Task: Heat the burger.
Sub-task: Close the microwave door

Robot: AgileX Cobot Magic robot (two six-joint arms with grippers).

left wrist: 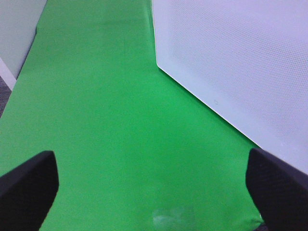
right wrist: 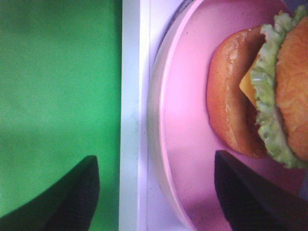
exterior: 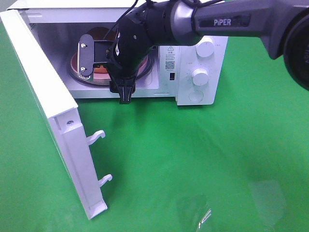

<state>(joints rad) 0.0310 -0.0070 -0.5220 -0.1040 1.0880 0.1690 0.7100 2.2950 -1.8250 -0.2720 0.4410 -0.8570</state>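
Note:
The burger (right wrist: 240,91), with a golden-brown bun, green lettuce and yellow cheese, rests on a pink plate (right wrist: 187,120) inside the open microwave (exterior: 193,58). In the high view my right arm hides the burger, and only a slice of the plate (exterior: 76,63) shows on the turntable. My right gripper (right wrist: 156,192) is open at the microwave's mouth. One of its fingers (right wrist: 72,197) is over the green cloth side and the other over the plate, with the plate's rim in the gap between them. My left gripper (left wrist: 151,187) is open and holds nothing, high over the green cloth.
The microwave door (exterior: 53,121) stands swung wide to the left, its two latch hooks sticking out. Its outer face (left wrist: 240,62) is close beside my left gripper. Two white knobs (exterior: 206,48) sit on the control panel. Green cloth (exterior: 203,159) covers the table.

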